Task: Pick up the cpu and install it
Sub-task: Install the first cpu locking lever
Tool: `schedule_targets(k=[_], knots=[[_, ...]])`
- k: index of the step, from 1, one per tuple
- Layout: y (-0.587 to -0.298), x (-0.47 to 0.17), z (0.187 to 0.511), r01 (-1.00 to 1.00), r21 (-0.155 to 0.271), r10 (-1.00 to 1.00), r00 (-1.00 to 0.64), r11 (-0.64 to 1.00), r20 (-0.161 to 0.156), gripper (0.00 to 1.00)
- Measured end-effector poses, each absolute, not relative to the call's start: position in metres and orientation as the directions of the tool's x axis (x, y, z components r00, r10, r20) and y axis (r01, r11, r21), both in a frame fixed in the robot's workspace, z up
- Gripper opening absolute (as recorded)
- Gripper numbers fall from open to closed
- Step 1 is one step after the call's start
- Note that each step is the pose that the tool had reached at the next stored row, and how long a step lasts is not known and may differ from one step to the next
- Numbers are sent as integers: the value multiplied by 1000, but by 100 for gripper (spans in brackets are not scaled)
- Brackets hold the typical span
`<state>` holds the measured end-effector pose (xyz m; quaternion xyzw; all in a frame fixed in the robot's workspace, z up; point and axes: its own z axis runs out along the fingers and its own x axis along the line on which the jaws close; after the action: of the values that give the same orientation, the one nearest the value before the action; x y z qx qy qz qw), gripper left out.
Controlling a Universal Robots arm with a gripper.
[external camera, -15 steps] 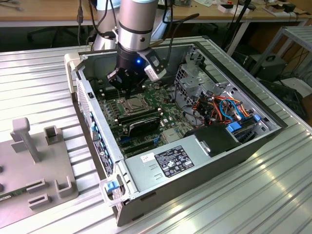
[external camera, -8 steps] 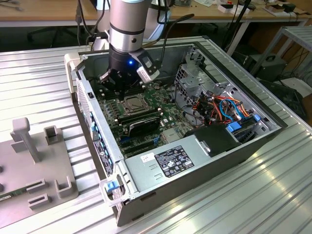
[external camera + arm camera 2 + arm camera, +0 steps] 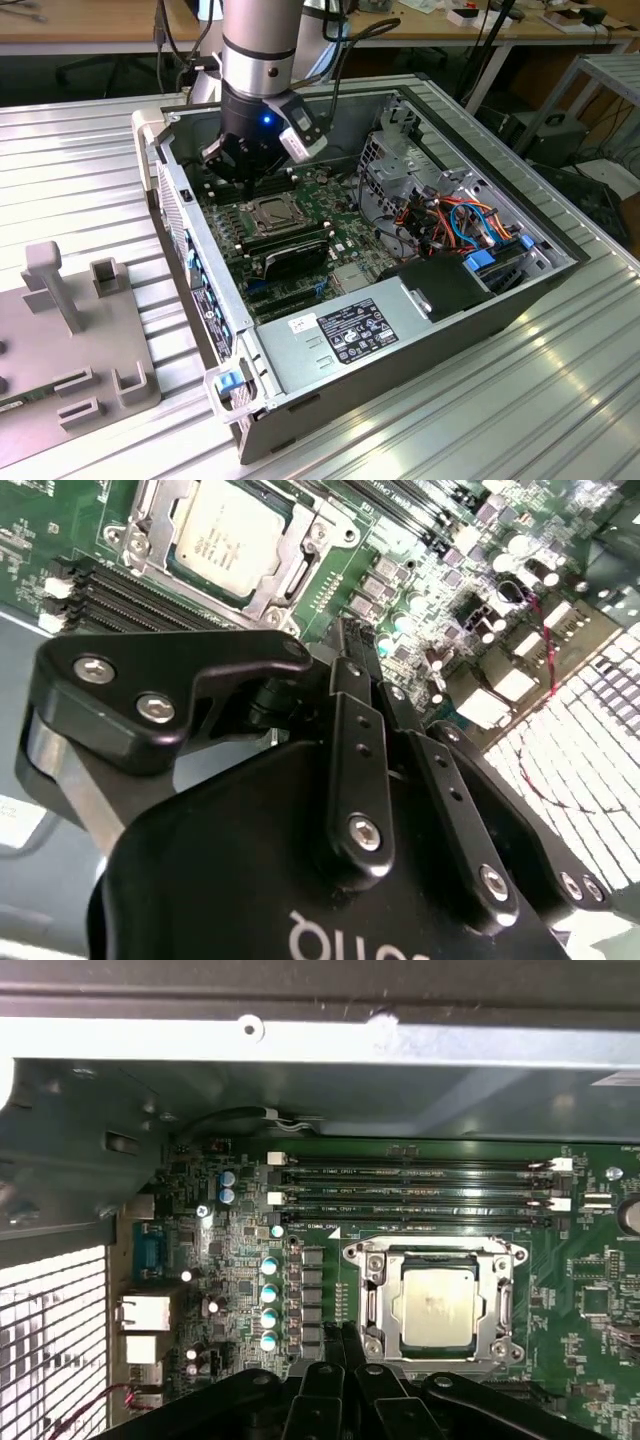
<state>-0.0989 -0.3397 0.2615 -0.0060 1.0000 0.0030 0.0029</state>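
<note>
The cpu lies flat in its metal-framed socket on the green motherboard inside the open computer case; its silver-grey top shows in both wrist views. My gripper hangs just above the board beside the socket, on the side toward the case's rear ports. Its two black fingers are pressed together with nothing between them. In the first wrist view the gripper ends just off the socket frame's corner, apart from the cpu.
Empty memory slots run along the socket's far side. Long black modules, the power supply and coloured cables crowd the case. The case walls hem in the arm. A grey fixture sits at the exterior view's left.
</note>
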Motion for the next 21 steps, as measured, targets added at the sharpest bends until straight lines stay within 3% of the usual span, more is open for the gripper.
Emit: schedule_targets(k=[4, 17, 21], knots=[[-340, -99, 276, -12, 6, -12, -1000, 1000, -9, 11], [-327, -104, 275, -12, 11, -12, -1000, 1000, -20, 11], [-327, -105, 275, -12, 64, -10, -1000, 998, -25, 11]])
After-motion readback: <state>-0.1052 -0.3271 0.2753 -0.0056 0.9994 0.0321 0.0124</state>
